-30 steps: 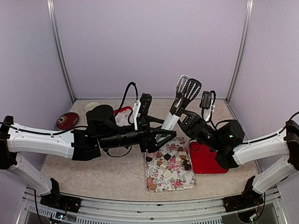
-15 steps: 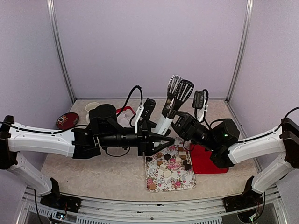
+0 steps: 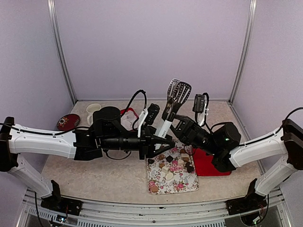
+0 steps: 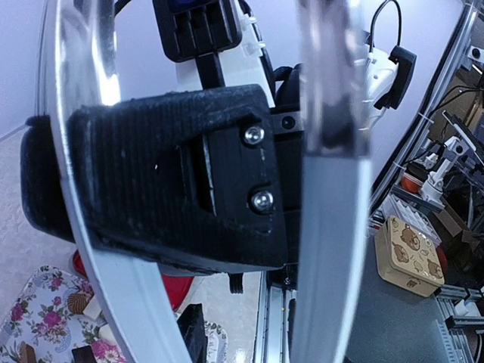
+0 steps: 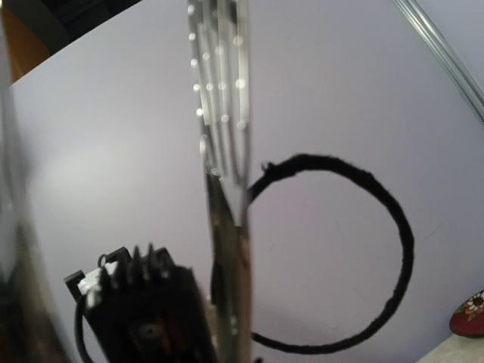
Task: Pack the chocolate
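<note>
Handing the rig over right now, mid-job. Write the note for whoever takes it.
Right hand: shut on the tongs, raised in the air.
Left hand: at the tongs' handle end, grip unclear.
Chocolates: every piece in view lies on the floral tray.
Red box: behind the left arm, mostly hidden.
Done: nothing visibly packed.
Left: move all pieces into the box.

Apart from small dark lettering on the tongs' white handle, no writing, brand, number or sign can be read in any view (the tan box [image 4: 409, 253] at the right bears only small brown pictures, too blurred for lettering).
</note>
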You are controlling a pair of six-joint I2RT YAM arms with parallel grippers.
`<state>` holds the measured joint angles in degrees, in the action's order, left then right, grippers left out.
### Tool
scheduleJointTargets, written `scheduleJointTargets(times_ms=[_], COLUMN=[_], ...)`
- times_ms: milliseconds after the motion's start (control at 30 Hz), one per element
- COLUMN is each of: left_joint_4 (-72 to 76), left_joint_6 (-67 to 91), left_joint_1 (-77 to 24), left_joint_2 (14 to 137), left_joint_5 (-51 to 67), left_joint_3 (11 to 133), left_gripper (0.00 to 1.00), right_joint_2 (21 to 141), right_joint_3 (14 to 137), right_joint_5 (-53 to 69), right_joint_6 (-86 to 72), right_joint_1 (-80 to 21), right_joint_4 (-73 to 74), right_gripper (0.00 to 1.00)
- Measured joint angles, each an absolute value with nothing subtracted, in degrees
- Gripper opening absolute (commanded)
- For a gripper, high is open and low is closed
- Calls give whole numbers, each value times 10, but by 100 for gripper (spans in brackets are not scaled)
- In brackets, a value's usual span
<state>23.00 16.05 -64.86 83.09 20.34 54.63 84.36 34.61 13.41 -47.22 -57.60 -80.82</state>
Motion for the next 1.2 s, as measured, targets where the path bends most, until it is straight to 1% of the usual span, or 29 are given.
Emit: scheduleJointTargets(times_ms=[167,267,333,400,633,700,800,833,1000,1100,1200], left_joint_4=[229,233,236,235,240,240,240,240,233,225,195], left_joint_6=[164,173,180,187,198,200,201,201,201,202,202], left_joint_1=[-650,-649,-649,-648,-648,-648,-649,-649,-643,-634,-620], left_joint_2=[827,822,822,822,822,822,821,821,814,801,791], left_joint_5=[192,178,169,162,145,143,140,139,135,138,139], left_joint_3=[542,542,542,542,539,537,536,536,536,533,533], left_gripper=[49,51,47,41,31,30,30,30,30,33,34], right_joint_2=[855,868,877,882,883,883,884,884,861,817,757], right_joint_3=[336,332,331,331,325,321,305,296,253,228,199], right_joint_5=[120,114,113,112,111,110,96,88,57,39,25], right_joint_6=[-477,-482,-488,-492,-497,-499,-506,-505,-505,-500,-491], right_joint_1=[-576,-576,-576,-576,-578,-579,-578,-576,-562,-547,-528], right_joint_4=[-834,-849,-857,-862,-873,-877,-886,-886,-869,-849,-813], right_gripper=[0,0,0,0,0,24,47,53,59,63,65])
